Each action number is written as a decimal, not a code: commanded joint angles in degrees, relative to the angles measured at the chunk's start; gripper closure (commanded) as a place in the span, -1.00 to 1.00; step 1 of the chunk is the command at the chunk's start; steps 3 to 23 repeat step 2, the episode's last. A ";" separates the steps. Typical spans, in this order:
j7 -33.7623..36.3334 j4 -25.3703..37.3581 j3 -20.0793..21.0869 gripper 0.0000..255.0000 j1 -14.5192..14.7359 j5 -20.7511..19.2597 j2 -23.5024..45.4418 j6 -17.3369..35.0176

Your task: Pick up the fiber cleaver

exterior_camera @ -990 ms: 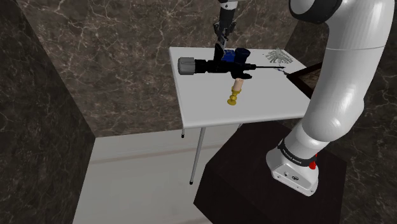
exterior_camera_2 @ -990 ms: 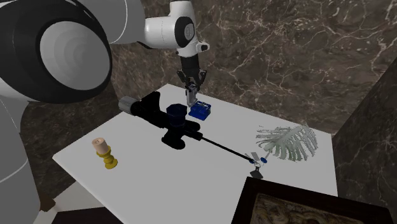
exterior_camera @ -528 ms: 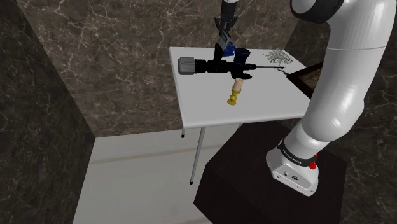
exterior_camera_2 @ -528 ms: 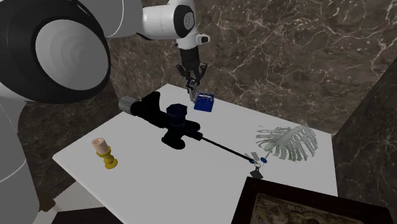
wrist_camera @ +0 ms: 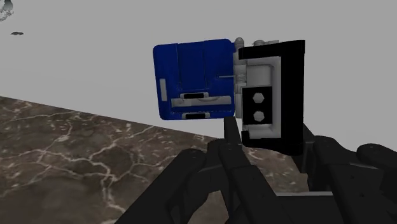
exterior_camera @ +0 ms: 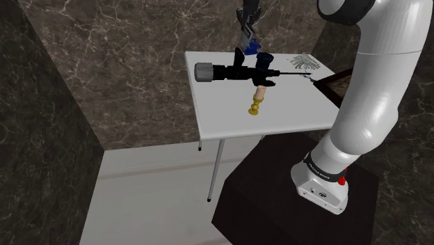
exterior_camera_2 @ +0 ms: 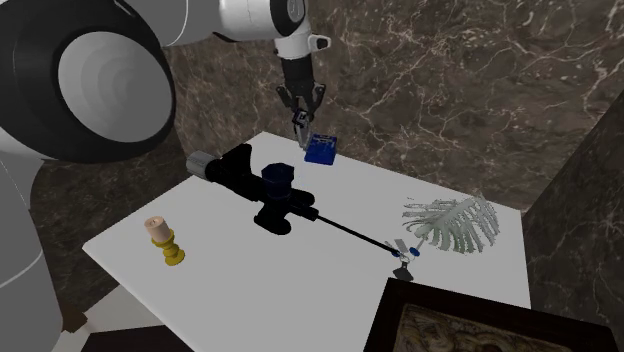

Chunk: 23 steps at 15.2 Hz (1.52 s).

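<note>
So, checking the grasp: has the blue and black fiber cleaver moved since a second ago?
Yes. The blue and black fiber cleaver, clasped by the end effector, has risen away from the long black tool.

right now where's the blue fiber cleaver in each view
Shoulder view: fiber cleaver at top centre, just above the long black tool.
Second exterior view: upper middle, beyond that tool.
Wrist view: close up, with the white table behind it.
Shared landmark: that table.
</note>
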 commanded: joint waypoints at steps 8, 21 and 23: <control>-0.06 1.08 -0.02 1.00 -0.06 0.02 0.03 -1.03; -0.06 1.08 -0.02 1.00 -0.06 0.02 0.03 -1.03; -0.06 1.08 -0.02 1.00 -0.06 0.02 0.03 -1.03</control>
